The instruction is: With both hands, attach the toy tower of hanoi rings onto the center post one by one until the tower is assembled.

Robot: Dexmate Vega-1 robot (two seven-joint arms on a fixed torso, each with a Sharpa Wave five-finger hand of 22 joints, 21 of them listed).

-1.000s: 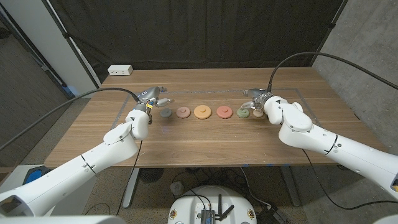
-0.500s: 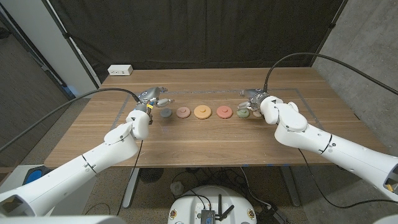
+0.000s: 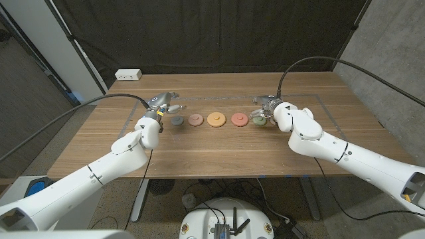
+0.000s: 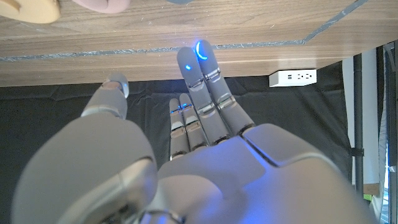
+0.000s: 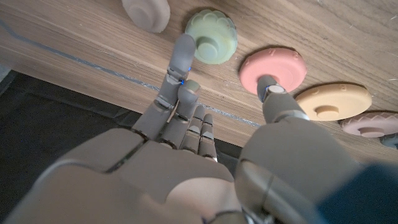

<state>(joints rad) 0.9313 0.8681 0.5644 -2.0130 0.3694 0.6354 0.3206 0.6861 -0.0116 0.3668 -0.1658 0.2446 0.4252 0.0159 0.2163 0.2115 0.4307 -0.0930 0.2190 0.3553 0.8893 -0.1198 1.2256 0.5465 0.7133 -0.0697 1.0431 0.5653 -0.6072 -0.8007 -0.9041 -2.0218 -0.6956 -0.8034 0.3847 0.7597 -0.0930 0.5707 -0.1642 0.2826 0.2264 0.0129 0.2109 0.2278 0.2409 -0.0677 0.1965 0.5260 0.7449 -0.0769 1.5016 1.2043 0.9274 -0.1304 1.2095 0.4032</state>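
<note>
The right hand (image 5: 205, 137), fingers spread and holding nothing, reaches over the green ring (image 5: 211, 36) and should probably pinch its rim squarely before lifting.

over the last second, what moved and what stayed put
The right hand slid toward the robot's left along the row, from beside the small beige ring to over the pale green scalloped ring; its fingers are spread and hold nothing. The left hand and the row of rings on the wooden table stayed as they were.
</note>
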